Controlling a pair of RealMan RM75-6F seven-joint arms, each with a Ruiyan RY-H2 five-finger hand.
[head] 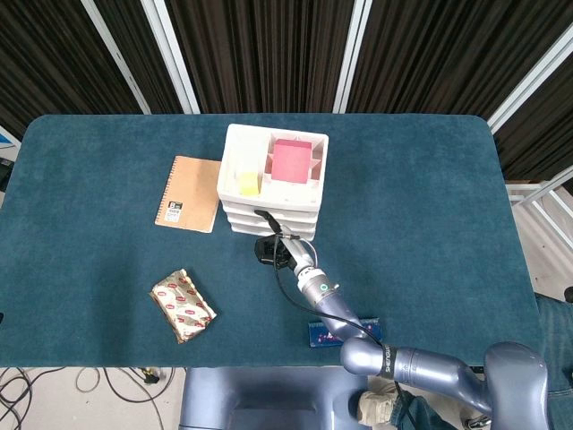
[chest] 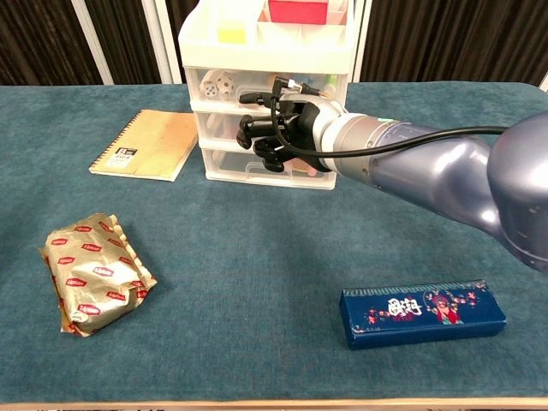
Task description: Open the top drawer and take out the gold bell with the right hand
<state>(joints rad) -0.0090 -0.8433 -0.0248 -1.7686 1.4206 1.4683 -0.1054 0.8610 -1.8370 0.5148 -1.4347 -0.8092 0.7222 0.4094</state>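
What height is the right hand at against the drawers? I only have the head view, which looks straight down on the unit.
Observer: In the chest view the right hand is in front of the drawer unit, with its fingers curled at the level of the top and middle drawers.
Operator: Is the top drawer pulled out?
Observer: No, the top drawer looks flush with the two below it. I cannot tell whether the fingers have its handle.
Operator: Can you see the bell inside?
Observer: I cannot make out a gold bell. Through the clear front, a white dice-like thing shows at the left.
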